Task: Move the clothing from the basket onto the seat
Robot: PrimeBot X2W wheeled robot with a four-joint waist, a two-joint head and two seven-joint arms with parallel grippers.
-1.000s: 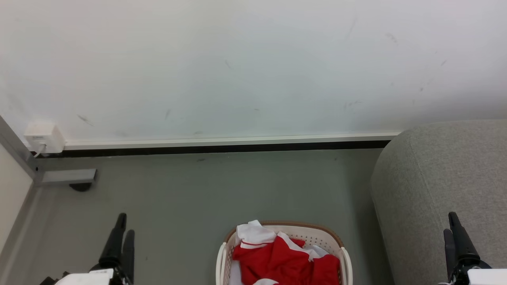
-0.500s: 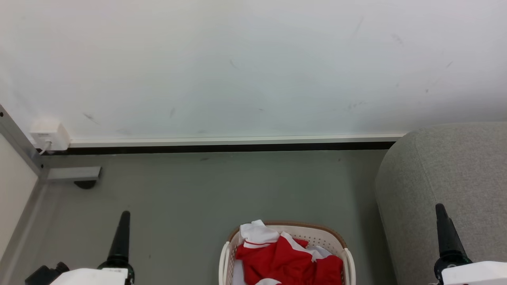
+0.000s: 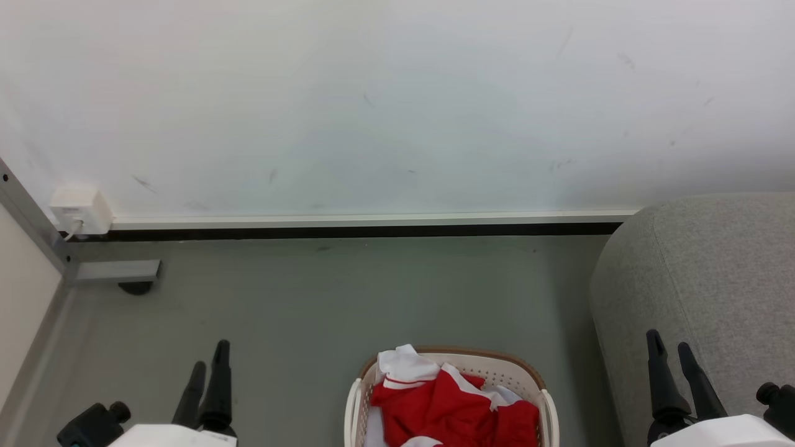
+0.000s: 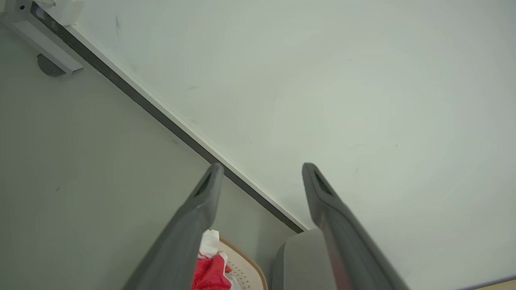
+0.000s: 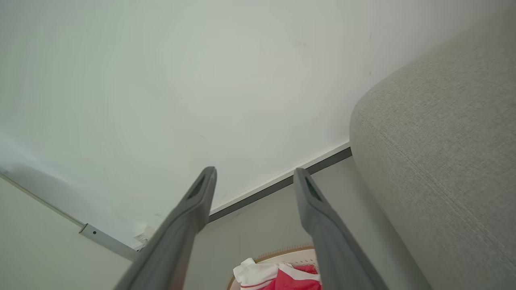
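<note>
1. Far left in the head view: a grey metal post [image 3: 31, 217] slants down the edge. A white socket box [image 3: 79, 210] sits at the foot of the wall [image 3: 397, 105], and a grey bracket [image 3: 115, 271] lies on the floor [image 3: 348, 298] just below it.
2. Lower left: left tool [image 3: 210, 355], fingers pointing up, over bare floor and well apart from the basket [image 3: 497, 371]. The left wrist view shows its two fingers spread wide, with wall and floor visible through the gap.
3. Bottom centre: the basket stands on the floor, its near part cut off by the frame edge. Cream perforated wall, brown rim.
4. Clothing [image 3: 447, 403] sits bunched up inside the basket. Red body, with a white sleeve with striped trim piled at the rear-left rim, poking a little above it. Both tools are well clear of it.
5. Behind it: a dark baseboard strip [image 3: 360, 231] with white trim above runs along the wall foot until the seat [image 3: 702, 267] hides it.
6. Right: the seat, grey fabric with a rounded corner, stands near the basket's right side with a strip of floor between them.
7. Lower right: right tool [image 3: 667, 341], fingers up, seen against the seat's side face. Can't tell if it touches the seat. The right wrist view shows the fingers spread wide, with basket and clothing low in the gap and the seat off to the right.
</note>
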